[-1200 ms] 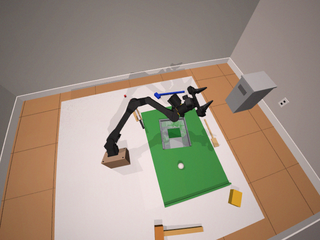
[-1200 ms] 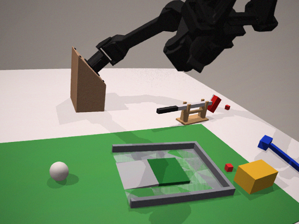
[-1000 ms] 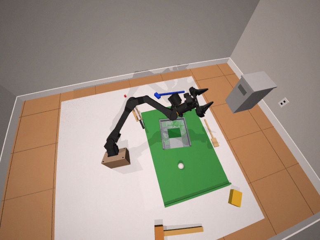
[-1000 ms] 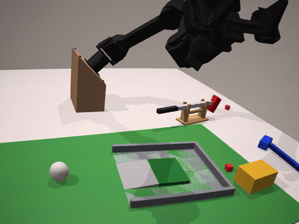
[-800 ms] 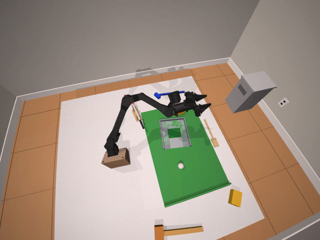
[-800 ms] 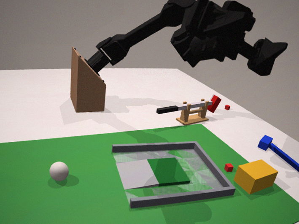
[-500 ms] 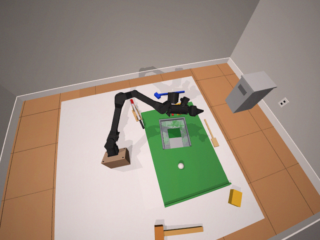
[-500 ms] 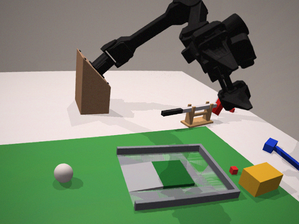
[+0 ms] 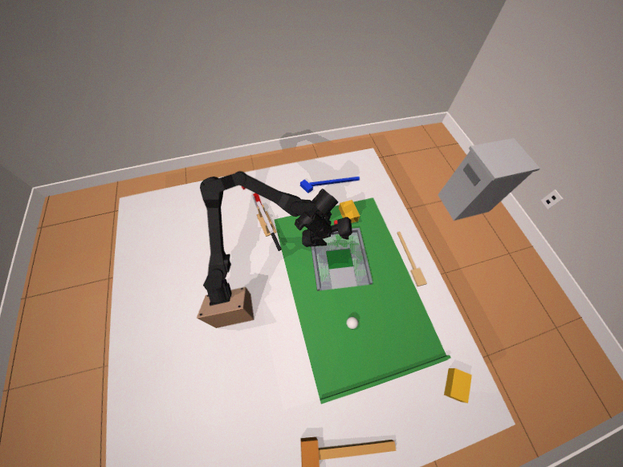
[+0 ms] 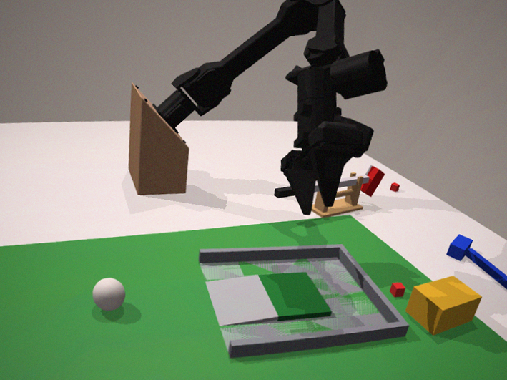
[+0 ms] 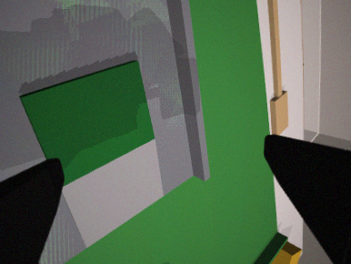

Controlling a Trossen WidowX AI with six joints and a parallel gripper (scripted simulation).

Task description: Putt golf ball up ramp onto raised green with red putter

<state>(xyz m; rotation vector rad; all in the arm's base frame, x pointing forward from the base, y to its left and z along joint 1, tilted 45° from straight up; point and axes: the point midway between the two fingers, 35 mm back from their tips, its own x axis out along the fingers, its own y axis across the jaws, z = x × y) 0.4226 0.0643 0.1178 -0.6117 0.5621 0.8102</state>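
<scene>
One red putter [image 10: 334, 185] lies level across its wooden stand [image 10: 337, 200] (red head rightward); tool [image 10: 320, 205] spread wide, empty.

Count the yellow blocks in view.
2. One yellow block sits on the green mat's far corner beside the walled ramp; the other yellow block lies off the mat, near its front corner.

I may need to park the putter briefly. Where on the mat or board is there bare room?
Free: the green mat between the golf ball and its near lip, and the white board in front of the arm's base block. Crowded: around the walled ramp, yellow block, putter stand and open gripper.
</scene>
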